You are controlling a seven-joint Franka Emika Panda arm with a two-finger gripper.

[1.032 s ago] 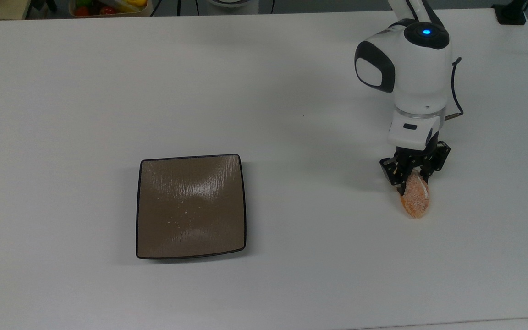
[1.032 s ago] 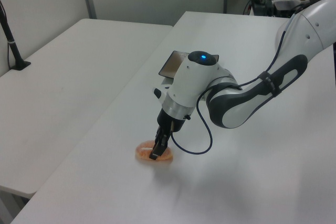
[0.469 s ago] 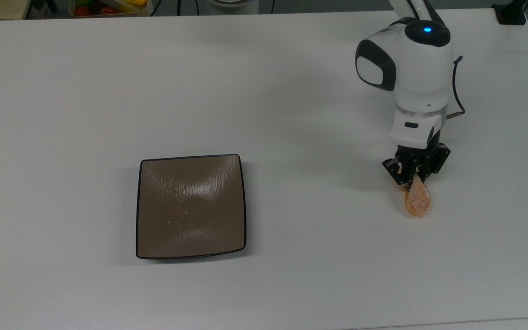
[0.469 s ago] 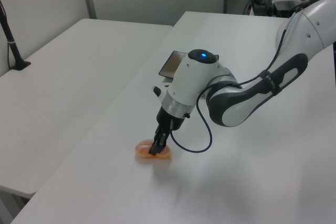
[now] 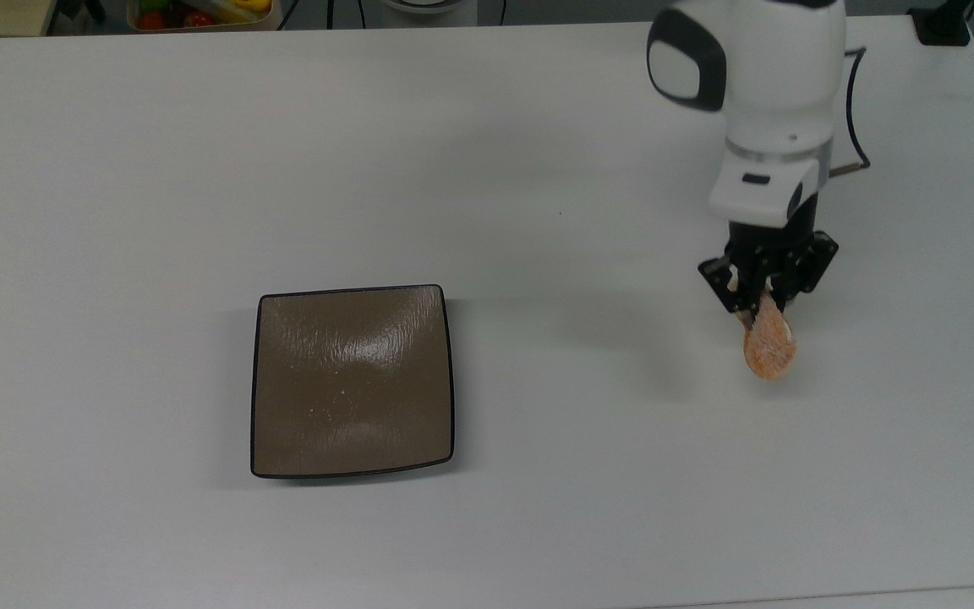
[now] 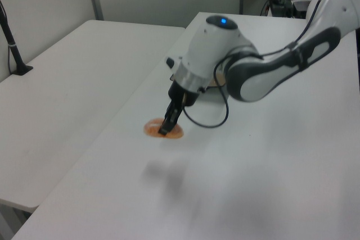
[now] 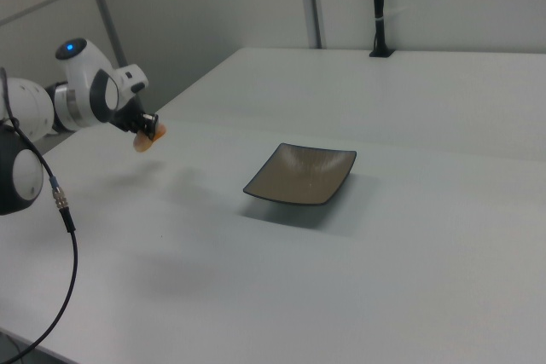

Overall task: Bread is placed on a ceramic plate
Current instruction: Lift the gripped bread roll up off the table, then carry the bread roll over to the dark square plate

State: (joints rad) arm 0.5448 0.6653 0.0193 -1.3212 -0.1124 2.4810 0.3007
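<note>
The bread (image 5: 768, 348), a small orange-brown roll with pale crumbs, hangs above the white table at the top view's right, gripped around its middle. My gripper (image 5: 759, 302) is shut on it, with the roll sticking out below the black fingers. In the left view the bread (image 6: 163, 129) sits under the gripper (image 6: 167, 124), and its shadow lies lower on the table. The right view has the gripper (image 7: 150, 131) holding the bread (image 7: 148, 140) in the air at the right view's left. The square brown ceramic plate (image 5: 352, 381) (image 7: 301, 173) lies bare on the table, far to the top view's left of the bread.
The white table (image 5: 487, 211) stretches wide between the plate and my arm. A tray of colourful items (image 5: 199, 13) sits beyond the table's far edge in the top view. A black post (image 7: 378, 8) stands at the back of the right view.
My gripper closed on the bread and lifted it off the table; the arm has risen and the roll now hangs above its shadow.
</note>
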